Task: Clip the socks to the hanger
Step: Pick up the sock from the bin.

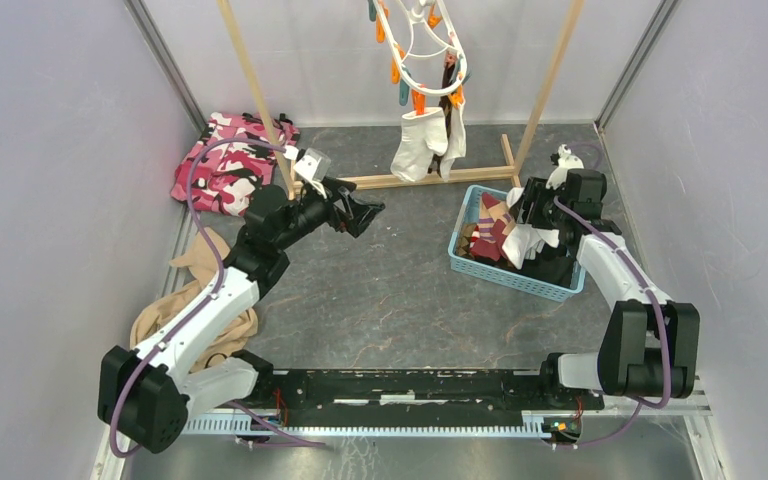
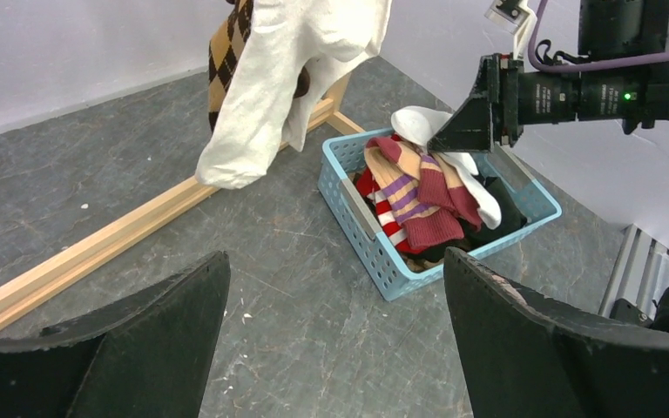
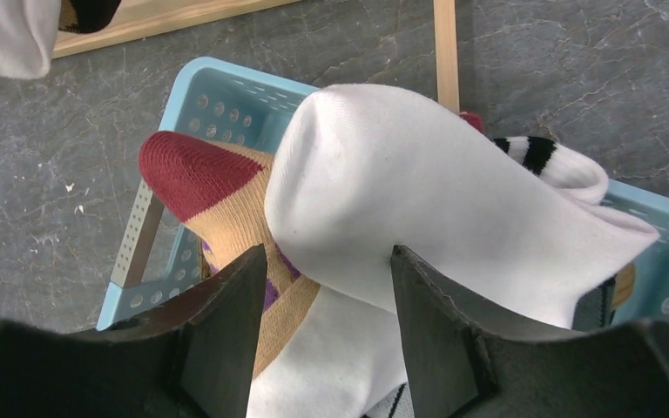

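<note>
The white hanger [image 1: 420, 40] with orange and teal clothespins hangs from the wooden rack at the back. A white sock [image 1: 420, 145] and a brown argyle sock [image 2: 226, 43] are clipped to it. A blue basket [image 1: 515, 277] holds several socks, among them a maroon/tan sock [image 3: 200, 178] and a white sock with dark stripes [image 3: 540, 157]. My right gripper [image 3: 327, 261] is above the basket, its jaws part open over a bunched plain white sock [image 3: 418, 192]. My left gripper [image 2: 335, 296] is open and empty over the grey floor, left of the basket [image 2: 348, 200].
The wooden rack frame [image 1: 410, 180] has a base bar on the floor behind the basket. A pink camouflage cloth [image 1: 225, 165] lies at the back left. A tan garment [image 1: 185, 300] lies under my left arm. Walls stand close on both sides.
</note>
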{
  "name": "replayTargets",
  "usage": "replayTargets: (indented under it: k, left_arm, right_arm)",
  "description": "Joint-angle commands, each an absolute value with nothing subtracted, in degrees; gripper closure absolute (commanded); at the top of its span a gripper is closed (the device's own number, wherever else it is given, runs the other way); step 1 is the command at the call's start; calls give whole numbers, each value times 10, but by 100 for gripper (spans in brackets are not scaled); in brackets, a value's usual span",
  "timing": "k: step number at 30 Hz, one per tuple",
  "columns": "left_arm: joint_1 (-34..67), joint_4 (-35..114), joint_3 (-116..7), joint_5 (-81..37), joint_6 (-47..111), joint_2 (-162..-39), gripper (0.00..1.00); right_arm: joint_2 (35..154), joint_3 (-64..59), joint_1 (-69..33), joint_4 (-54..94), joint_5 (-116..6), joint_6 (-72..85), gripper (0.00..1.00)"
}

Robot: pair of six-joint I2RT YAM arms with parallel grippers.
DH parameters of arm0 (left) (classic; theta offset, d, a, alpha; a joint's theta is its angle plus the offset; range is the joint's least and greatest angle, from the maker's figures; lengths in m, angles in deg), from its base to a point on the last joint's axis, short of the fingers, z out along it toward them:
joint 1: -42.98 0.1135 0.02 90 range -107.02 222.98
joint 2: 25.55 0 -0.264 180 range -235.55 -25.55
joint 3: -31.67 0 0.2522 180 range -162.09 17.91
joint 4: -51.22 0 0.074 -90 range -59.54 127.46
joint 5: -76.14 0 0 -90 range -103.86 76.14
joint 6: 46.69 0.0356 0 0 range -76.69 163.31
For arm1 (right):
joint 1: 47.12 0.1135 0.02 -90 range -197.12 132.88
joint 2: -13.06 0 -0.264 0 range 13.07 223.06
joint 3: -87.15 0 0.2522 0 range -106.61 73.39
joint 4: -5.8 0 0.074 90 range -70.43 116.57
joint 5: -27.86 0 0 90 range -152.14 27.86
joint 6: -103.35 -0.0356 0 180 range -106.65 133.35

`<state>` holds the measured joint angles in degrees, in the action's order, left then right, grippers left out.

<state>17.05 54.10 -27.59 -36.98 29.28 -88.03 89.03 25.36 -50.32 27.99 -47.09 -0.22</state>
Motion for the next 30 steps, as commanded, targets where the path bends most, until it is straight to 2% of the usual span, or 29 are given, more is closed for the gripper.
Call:
replayTargets:
  k: [1, 25, 30]
  left_arm:
    - [175, 541, -262, -369, 296, -854, 3]
    - [176, 534, -248, -359, 289, -834, 0]
    - [177, 529, -250, -358, 292, -833, 0]
  right_arm:
    - [909, 235, -504, 226, -462, -30, 40]
    - [925, 225, -506, 208, -480, -15, 41]
    - [939, 221, -506, 202, -482, -20, 54]
